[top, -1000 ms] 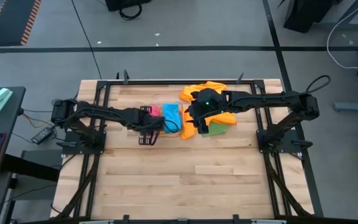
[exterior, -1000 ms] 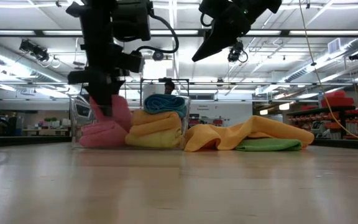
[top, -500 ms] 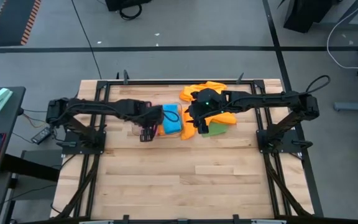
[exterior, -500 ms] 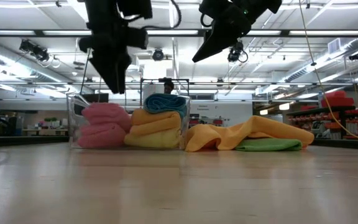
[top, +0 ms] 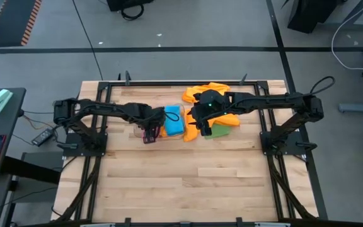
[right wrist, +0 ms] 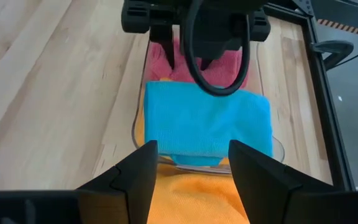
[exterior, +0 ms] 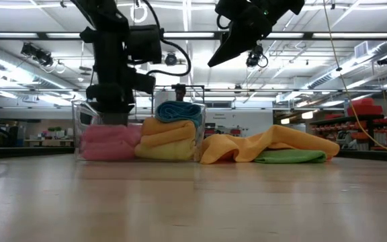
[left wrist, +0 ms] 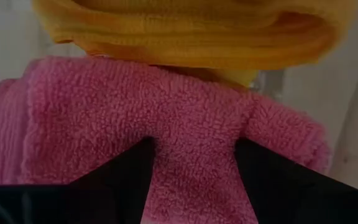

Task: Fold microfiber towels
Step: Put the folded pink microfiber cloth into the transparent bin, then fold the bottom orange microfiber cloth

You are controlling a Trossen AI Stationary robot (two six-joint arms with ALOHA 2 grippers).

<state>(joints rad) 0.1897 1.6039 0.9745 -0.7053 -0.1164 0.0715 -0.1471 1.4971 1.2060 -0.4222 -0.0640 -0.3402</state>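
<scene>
I have the left gripper [left wrist: 194, 180] pressing the folded pink towel [exterior: 109, 142] into the clear bin [exterior: 86, 124], jaws apart. Right gripper [right wrist: 188, 171] hovers open; next comes the loose orange towel [top: 222, 118].

Left dark two-finger gripper [left wrist: 194, 186] lowered, fingers spread, pressing down at centre-left; right dark two-finger gripper [right wrist: 191, 174] raised centre-right, fingers parted.

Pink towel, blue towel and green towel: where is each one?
Pink towel [exterior: 109, 142], low view, its front face.
Blue towel [right wrist: 207, 121], right wrist view, its flat top.
Green towel [exterior: 291, 157], low view, its front edge.
</scene>
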